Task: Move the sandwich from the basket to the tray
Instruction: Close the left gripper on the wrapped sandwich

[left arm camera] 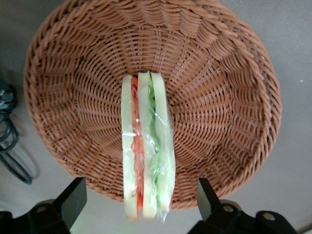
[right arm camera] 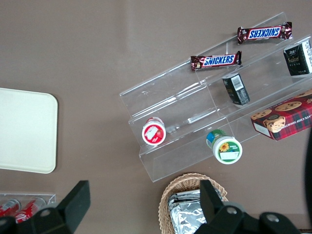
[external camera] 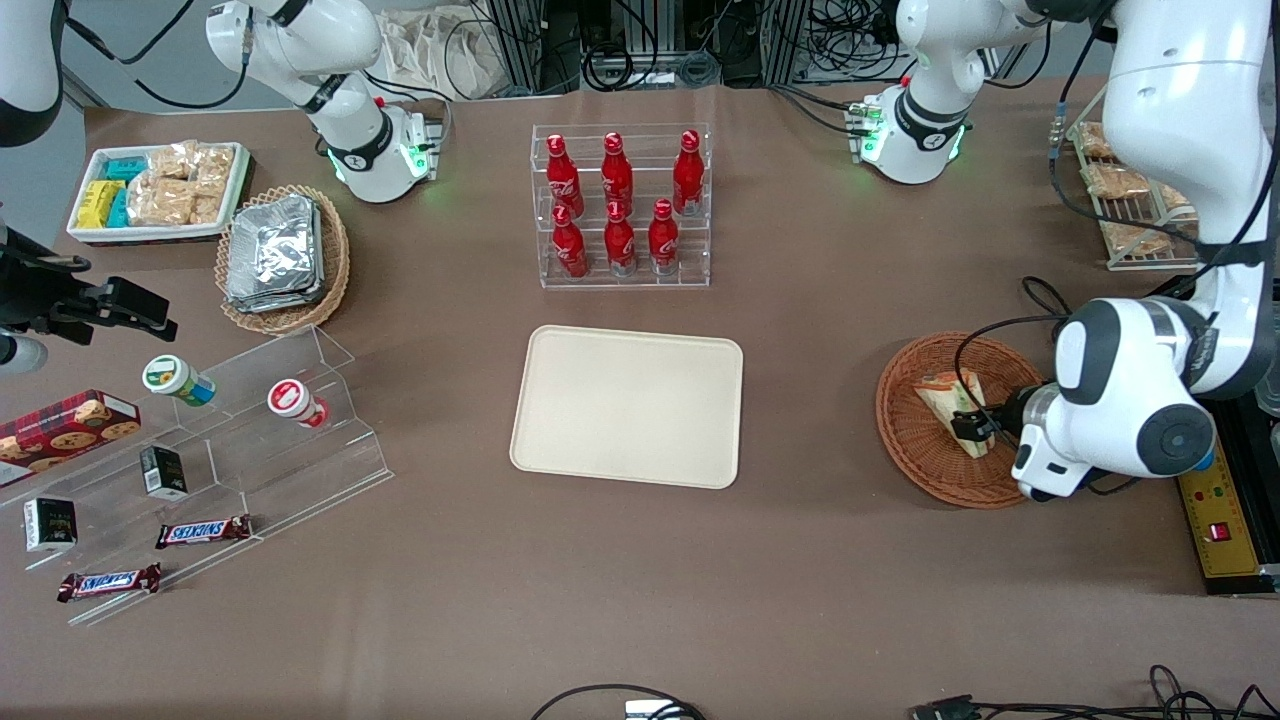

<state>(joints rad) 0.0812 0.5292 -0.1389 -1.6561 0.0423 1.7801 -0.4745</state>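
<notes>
The jaws [left arm camera: 139, 204] are being held spread, the sandwich [left arm camera: 146, 161] still below them in the basket [left arm camera: 234, 97]; soft and film-wrapped, it is best pinched lightly across its bread faces.

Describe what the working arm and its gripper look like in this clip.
The left arm is glossy white with dark grey joint caps and black cables along it; its base ring glows green. The gripper, open over the sandwich in the basket, has black wedge-shaped fingers.
</notes>
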